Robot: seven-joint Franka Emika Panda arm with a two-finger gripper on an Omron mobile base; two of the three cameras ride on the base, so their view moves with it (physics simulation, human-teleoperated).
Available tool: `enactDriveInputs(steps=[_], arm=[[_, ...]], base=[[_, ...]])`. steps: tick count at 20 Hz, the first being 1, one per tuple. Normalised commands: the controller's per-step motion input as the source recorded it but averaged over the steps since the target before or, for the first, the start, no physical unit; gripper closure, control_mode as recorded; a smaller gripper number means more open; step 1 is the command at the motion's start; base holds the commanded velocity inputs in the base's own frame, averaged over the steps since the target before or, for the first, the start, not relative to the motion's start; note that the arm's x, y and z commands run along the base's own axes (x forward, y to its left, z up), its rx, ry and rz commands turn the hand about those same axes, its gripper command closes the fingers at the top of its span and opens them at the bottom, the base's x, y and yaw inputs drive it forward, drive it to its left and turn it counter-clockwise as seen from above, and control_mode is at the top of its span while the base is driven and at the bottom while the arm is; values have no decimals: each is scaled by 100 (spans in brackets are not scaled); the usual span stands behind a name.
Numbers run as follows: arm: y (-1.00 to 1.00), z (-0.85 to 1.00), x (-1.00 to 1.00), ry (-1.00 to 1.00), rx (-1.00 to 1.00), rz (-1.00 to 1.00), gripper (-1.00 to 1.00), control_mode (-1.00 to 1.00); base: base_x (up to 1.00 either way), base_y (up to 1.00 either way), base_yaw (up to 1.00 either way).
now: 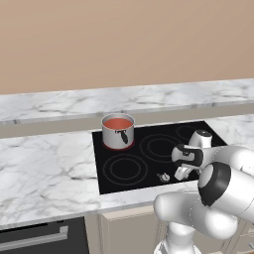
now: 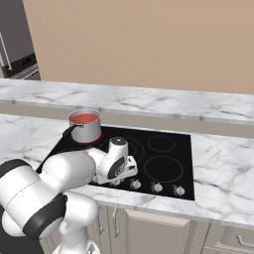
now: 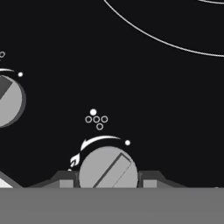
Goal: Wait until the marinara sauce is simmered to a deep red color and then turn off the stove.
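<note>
The marinara sauce (image 1: 118, 122) (image 2: 85, 118) is an orange-red disc in a small steel saucepan (image 1: 118, 135) (image 2: 85, 130). The pan stands on the back left burner of the black stove (image 1: 149, 176) (image 2: 183, 149). My gripper (image 1: 179, 173) (image 2: 115, 179) (image 3: 108, 178) reaches down to the stove's front row of knobs. In the hand view its fingertips (image 3: 65, 180) sit on either side of a silver knob (image 3: 108, 168), shut on it. That knob's bar lies on a diagonal. Another knob (image 3: 8, 100) (image 1: 163, 176) sits beside it.
Marble counter (image 1: 44, 168) (image 2: 223, 173) flanks the stove on both sides, with a raised marble ledge (image 1: 124, 101) behind. A dark oven front with a silver handle (image 1: 34, 238) is at the lower left. Several other knobs (image 2: 157, 187) line the stove's front edge.
</note>
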Motion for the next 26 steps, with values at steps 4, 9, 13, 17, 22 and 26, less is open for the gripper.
enactDriveInputs(steps=[4,9,13,17,22,26], arm=[[0,0,0,0,0,0,100,-100],[0,0,0,0,0,0,100,-100],[0,0,0,0,0,0,100,-100],[0,0,0,0,0,0,100,-100],[0,0,0,0,0,0,100,-100],[0,0,0,0,0,0,100,-100]], base=[[0,0,0],[0,0,0],[0,0,0],[0,0,0],[0,0,0],[0,0,0]])
